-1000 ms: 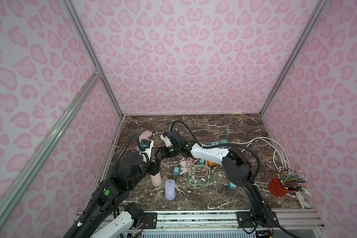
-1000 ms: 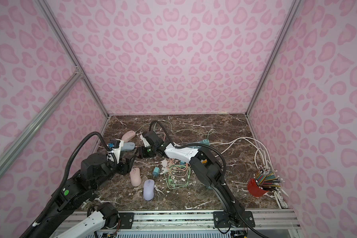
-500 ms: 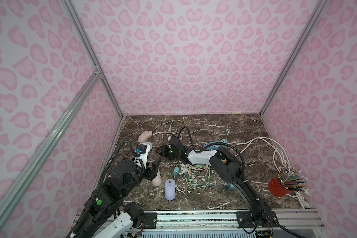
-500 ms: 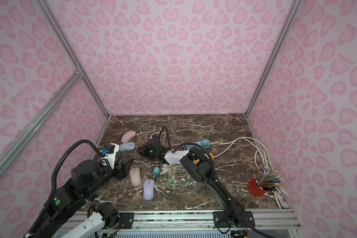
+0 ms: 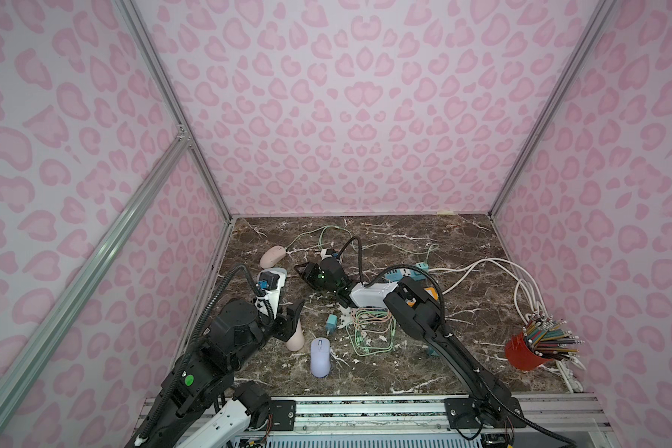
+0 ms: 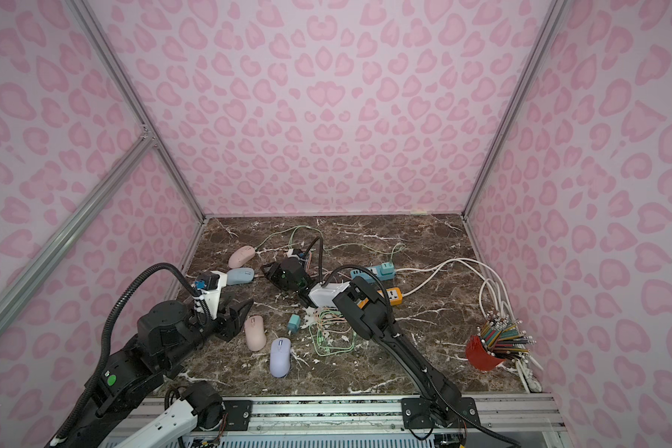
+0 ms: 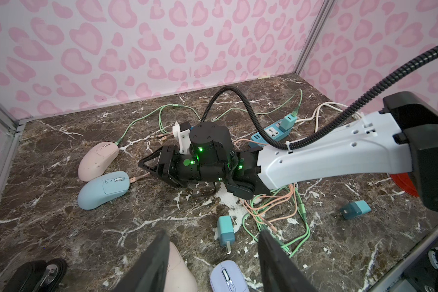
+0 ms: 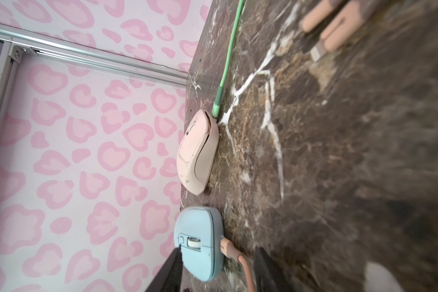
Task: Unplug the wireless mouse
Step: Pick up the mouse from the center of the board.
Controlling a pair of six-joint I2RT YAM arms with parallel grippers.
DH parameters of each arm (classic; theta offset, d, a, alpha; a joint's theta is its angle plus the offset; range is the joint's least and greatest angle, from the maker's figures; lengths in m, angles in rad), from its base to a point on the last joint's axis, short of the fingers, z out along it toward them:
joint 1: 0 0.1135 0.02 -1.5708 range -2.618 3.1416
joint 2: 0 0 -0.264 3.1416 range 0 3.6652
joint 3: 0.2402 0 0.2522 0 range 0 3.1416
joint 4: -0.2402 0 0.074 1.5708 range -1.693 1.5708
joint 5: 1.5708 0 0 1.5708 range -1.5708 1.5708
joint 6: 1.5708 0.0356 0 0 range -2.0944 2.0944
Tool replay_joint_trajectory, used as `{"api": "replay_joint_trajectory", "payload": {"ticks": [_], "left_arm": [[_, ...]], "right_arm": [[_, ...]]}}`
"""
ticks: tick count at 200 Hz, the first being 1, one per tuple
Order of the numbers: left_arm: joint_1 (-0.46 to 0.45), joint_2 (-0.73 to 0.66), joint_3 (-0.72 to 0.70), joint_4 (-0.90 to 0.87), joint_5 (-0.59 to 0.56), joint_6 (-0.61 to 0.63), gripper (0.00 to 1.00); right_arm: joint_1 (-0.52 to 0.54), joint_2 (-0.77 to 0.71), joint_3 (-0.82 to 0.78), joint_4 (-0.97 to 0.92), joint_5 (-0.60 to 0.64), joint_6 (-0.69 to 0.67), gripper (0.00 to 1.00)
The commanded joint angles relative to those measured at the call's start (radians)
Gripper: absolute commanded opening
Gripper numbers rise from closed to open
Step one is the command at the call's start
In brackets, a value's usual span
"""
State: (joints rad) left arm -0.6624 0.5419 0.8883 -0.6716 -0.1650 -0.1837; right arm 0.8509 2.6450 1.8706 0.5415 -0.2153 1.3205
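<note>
1. One blue mouse [image 8: 200, 242] lies near the back left of the marble table [image 6: 404, 349], close to the left wall. A peach cable [image 8: 234, 255] is plugged into its front.
2. The right gripper [image 8: 218, 250] sits low at that front end with its jaws apart. The mouse's nose and the cable's plug lie between the two fingers (whether either finger touches them, I can't make out). It grips nothing.
3. Just behind the blue mouse lies a pink mouse [image 8: 197, 151] with a green cable [image 8: 228, 50] plugged into it.
4. The left gripper [image 7: 212, 233] hovers nearer the front of the table, jaws apart and empty. A second pink mouse [image 6: 255, 332] lies just beside one of its fingers, and a lavender mouse [image 6: 280, 357] lies next to that, closer to the front edge.
5. A small teal charger [image 6: 293, 322] lies loose between those two mice and a tangle of green and peach cables [image 6: 326, 333].
6. Further right are a blue power strip [image 6: 369, 271] and an orange power strip [image 6: 394, 296]. A red cup of pencils [image 6: 482, 355] stands near the front right corner (well apart from both grippers).
</note>
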Motion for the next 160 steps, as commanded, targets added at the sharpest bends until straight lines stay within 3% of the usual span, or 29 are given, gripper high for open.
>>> {"api": "replay_joint_trajectory", "payload": {"ticks": [1, 56, 106, 130, 160], "left_arm": [[0.000, 0.004, 0.002, 0.013, -0.008, 0.006, 0.58], [0.000, 0.028, 0.000, 0.008, -0.011, 0.006, 0.58], [0.000, 0.047, -0.010, 0.022, -0.002, 0.036, 0.59], [0.000, 0.071, -0.029, 0.066, 0.044, 0.055, 0.69], [0.000, 0.150, -0.031, 0.118, 0.104, 0.024, 0.69]], "right_arm": [[-0.008, 0.059, 0.053, -0.149, 0.015, -0.009, 0.40], [-0.024, 0.040, 0.048, -0.173, 0.010, -0.072, 0.00], [-0.072, -0.171, -0.116, -0.198, -0.056, -0.328, 0.00], [-0.102, -0.365, -0.304, -0.179, -0.120, -0.472, 0.00], [-0.169, -0.633, -0.558, -0.170, -0.266, -0.611, 0.00]]}}
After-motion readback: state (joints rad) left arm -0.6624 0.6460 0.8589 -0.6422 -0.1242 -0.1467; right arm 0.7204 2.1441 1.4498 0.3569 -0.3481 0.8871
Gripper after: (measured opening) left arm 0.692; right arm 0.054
